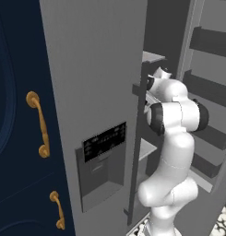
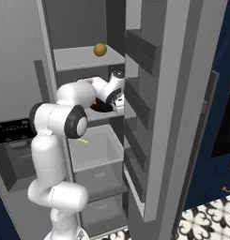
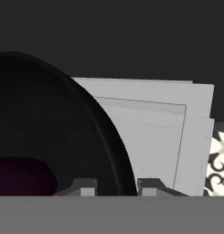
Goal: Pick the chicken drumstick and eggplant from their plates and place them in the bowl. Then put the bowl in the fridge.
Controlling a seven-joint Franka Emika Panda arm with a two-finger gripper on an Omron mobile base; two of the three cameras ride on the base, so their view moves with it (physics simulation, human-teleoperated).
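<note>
Right under the hand (image 3: 114, 186), its fingertips (image 3: 85, 187) straddle the rim of the bowl (image 3: 49, 128), set narrowly apart; whether they grip it I cannot tell. Inside lies the dark purple eggplant (image 3: 22, 176). Beyond, the bowl rests on a shelf (image 2: 104, 117) in the fridge (image 1: 96, 92); release fully, then withdraw straight back without dragging the rim.

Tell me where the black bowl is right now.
The bowl sits on a middle shelf inside the open fridge, right at the gripper; in the hand view its rim lies between the fingertips.
</note>
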